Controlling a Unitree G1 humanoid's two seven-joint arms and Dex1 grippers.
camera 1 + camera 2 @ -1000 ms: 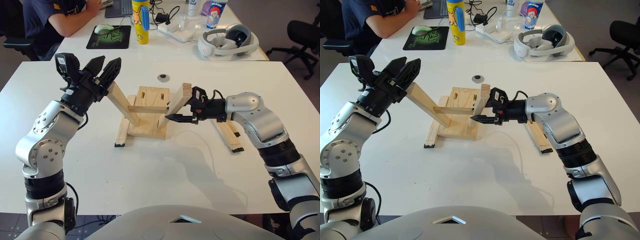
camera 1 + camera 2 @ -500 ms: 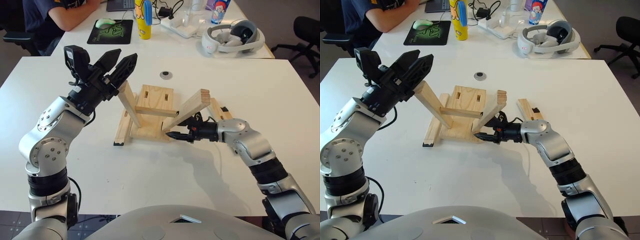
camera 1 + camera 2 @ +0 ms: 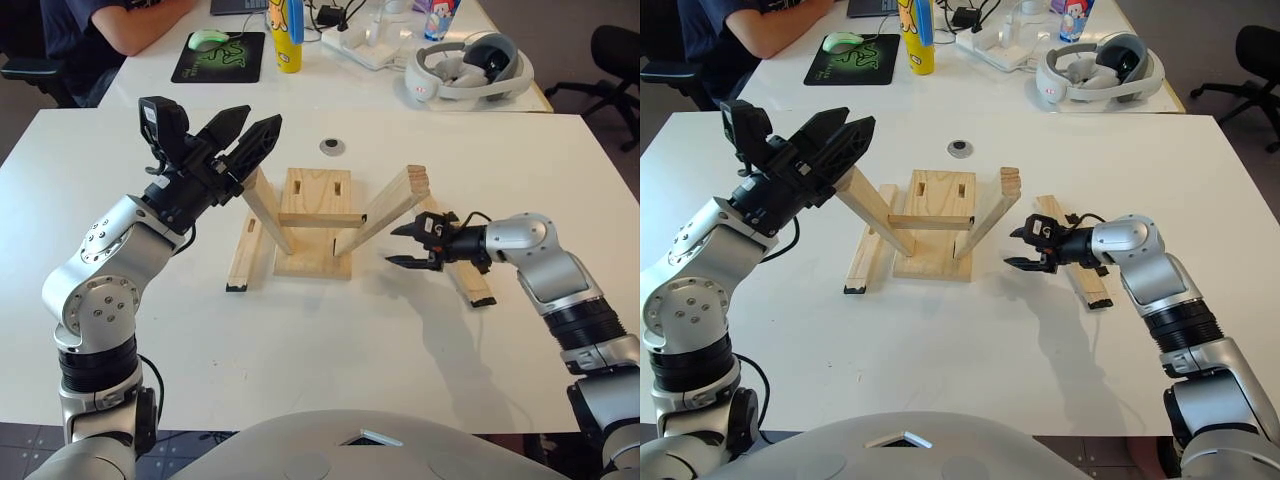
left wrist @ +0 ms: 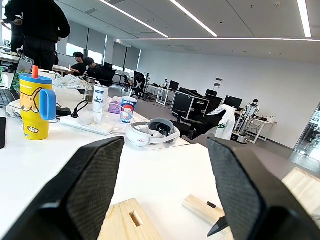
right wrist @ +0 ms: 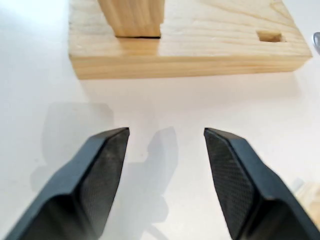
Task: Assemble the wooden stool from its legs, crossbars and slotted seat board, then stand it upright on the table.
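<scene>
Nearest on the white table (image 3: 320,340), the right gripper (image 3: 398,246) was seen low over the surface, its fingers spread apart and nothing held, just beside the near right corner of the slotted seat board (image 3: 313,252). Loose wooden pieces (image 3: 468,282) lay flat under that arm. The seat board lay flat, and from its near end two legs were seen rising and leaning outward: the right leg (image 3: 390,205) and the left leg (image 3: 270,208), joined by a crossbar (image 3: 320,219). A further leg piece (image 3: 242,258) lay flat along the board's left edge. The left gripper (image 3: 263,116) was held above the top of the left leg, fingers apart with nothing between them; whether they touched it could not be told. At the board's far end, two slots (image 3: 297,185) were left unfilled.

The step in hand was judged to be the seating of the first leg pair. The next move was thought to call for that pair to be steadied and the remaining pieces fetched for the open slots.
</scene>
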